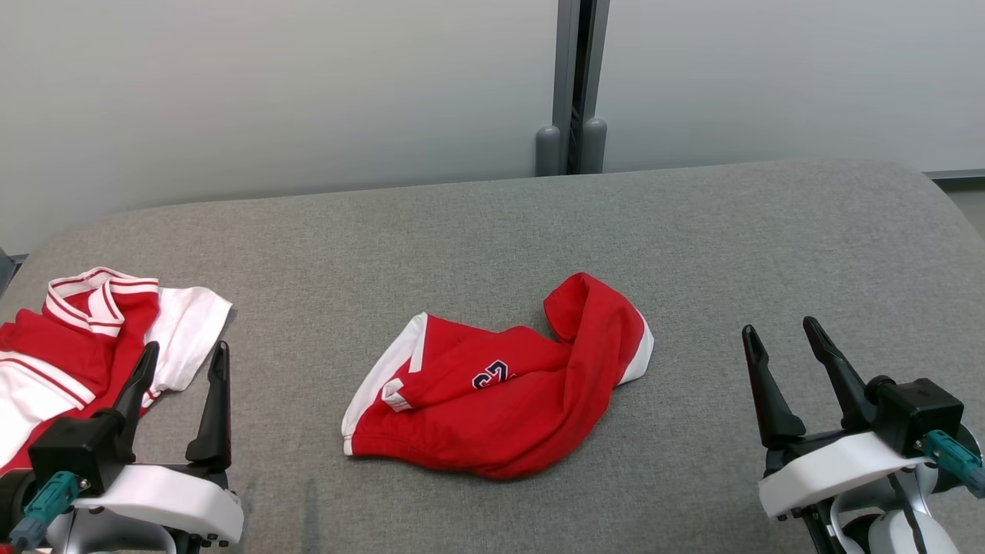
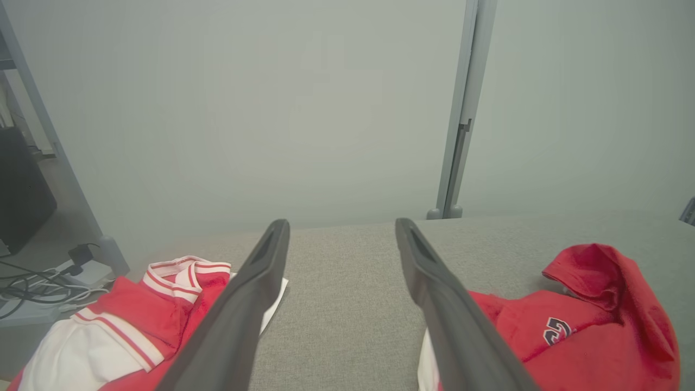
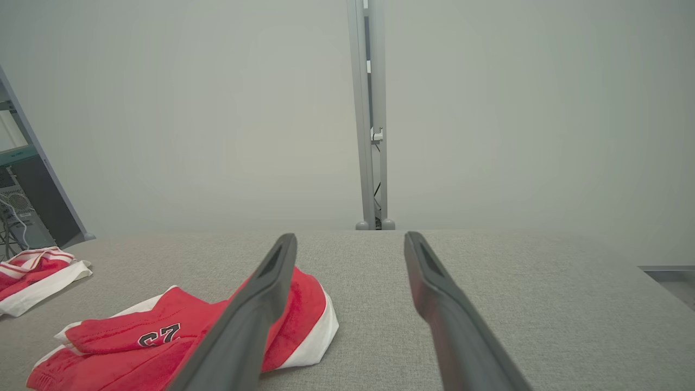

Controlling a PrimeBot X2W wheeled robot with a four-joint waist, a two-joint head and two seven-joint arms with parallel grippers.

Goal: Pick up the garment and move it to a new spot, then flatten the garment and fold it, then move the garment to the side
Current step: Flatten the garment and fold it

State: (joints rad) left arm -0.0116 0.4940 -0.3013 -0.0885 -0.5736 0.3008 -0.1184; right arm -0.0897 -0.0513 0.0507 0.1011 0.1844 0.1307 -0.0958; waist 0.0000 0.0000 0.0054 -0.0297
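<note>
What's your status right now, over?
Left gripper and right gripper open, empty. Red garment crumpled at centre, untouched. Striped shirt lies at far left.

surf: grey fabric table (image 1: 692, 231) | ctr: crumpled red/wht garment (image 1: 500, 400) | L edge: red/wht striped shirt (image 1: 85, 338)

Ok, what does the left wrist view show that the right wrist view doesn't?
Left wrist, not right: cables on the floor off the left end of the grey table. Right wrist, not left: that table's right end, with a grey rail past it. Both: the table, the crumpled red garment, the striped red-and-white garment, the grey post, and each arm's own fingers, left gripper and right gripper, open and empty.
</note>
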